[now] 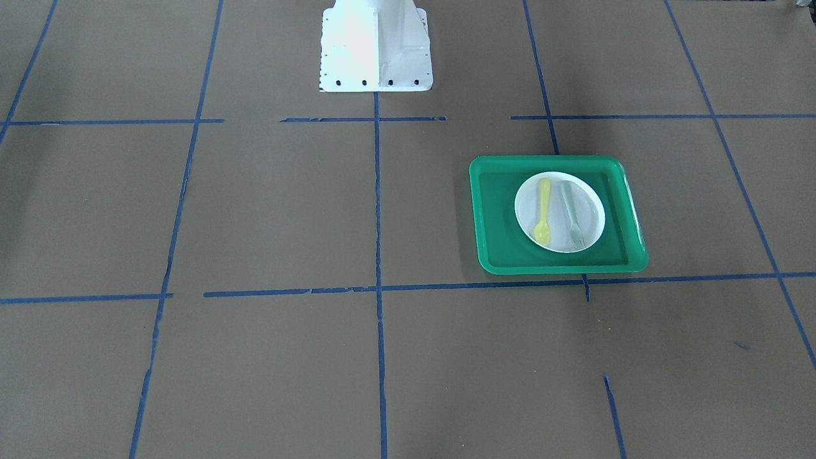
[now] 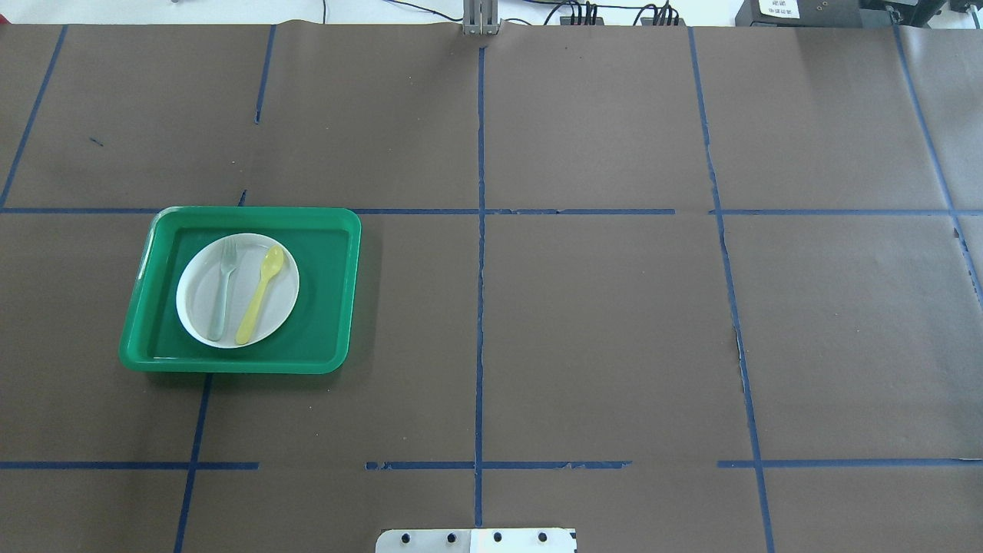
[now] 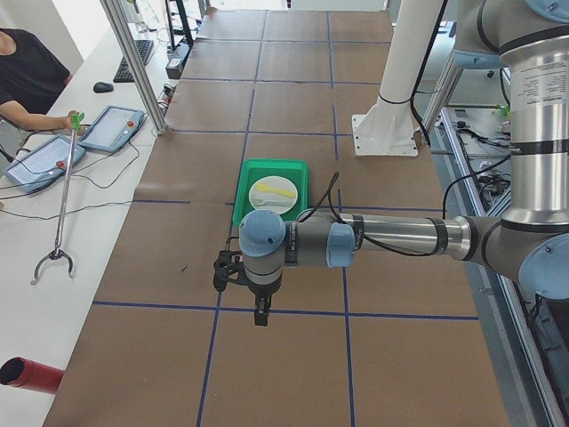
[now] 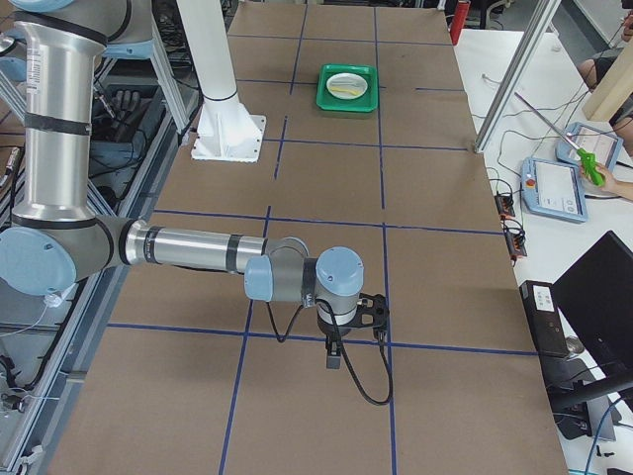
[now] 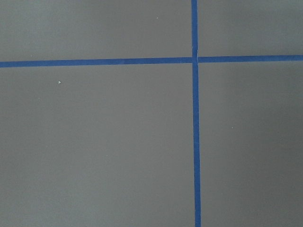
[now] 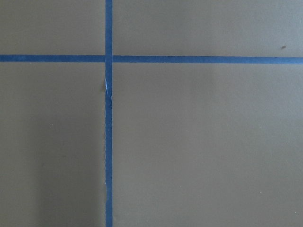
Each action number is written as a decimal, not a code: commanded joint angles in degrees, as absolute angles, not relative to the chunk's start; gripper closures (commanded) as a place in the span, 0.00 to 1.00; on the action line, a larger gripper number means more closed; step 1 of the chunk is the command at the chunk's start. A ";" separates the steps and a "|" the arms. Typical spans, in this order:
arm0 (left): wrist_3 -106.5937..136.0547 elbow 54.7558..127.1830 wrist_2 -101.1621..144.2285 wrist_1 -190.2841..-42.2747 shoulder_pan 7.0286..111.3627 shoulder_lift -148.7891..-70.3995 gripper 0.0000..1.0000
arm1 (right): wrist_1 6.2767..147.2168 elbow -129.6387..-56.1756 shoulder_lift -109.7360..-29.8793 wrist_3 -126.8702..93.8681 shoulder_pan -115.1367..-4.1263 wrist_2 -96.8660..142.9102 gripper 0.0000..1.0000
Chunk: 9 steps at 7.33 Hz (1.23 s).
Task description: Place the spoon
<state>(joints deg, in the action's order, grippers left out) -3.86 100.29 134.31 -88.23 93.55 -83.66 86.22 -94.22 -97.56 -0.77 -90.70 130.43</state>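
Observation:
The pale-yellow spoon [image 1: 543, 211] lies on a white plate [image 1: 590, 210] inside a green tray [image 1: 497, 217], next to a grey-green fork [image 1: 571, 213]. In the overhead view the spoon [image 2: 259, 295] lies to the right of the fork [image 2: 224, 288] on the plate [image 2: 200, 303], in the tray [image 2: 326, 292] at the left. My left gripper [image 3: 260, 311] shows only in the exterior left view, hanging over bare table well short of the tray [image 3: 244, 191]; I cannot tell if it is open. My right gripper [image 4: 333, 354] shows only in the exterior right view, far from the tray [image 4: 321, 89]; I cannot tell its state.
The table is brown paper with a grid of blue tape lines. The white robot pedestal [image 1: 376, 48] stands at the table's robot side. Operators, tablets and a grabber stick [image 3: 60, 205] are on the side bench beyond the table edge.

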 commanded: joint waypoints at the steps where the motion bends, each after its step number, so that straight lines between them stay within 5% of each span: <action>1: -0.29 105.25 133.86 -87.55 93.08 -87.79 0.00 | 86.22 -94.22 -97.56 -0.79 -90.70 130.43 0.00; 5: 21.28 119.86 134.38 -83.76 80.99 -91.38 0.00 | 86.22 -94.22 -97.56 -0.79 -90.70 130.43 0.00; 9: 50.30 114.73 129.13 -83.85 55.51 -108.33 0.00 | 86.22 -94.22 -97.56 -0.79 -90.70 130.43 0.00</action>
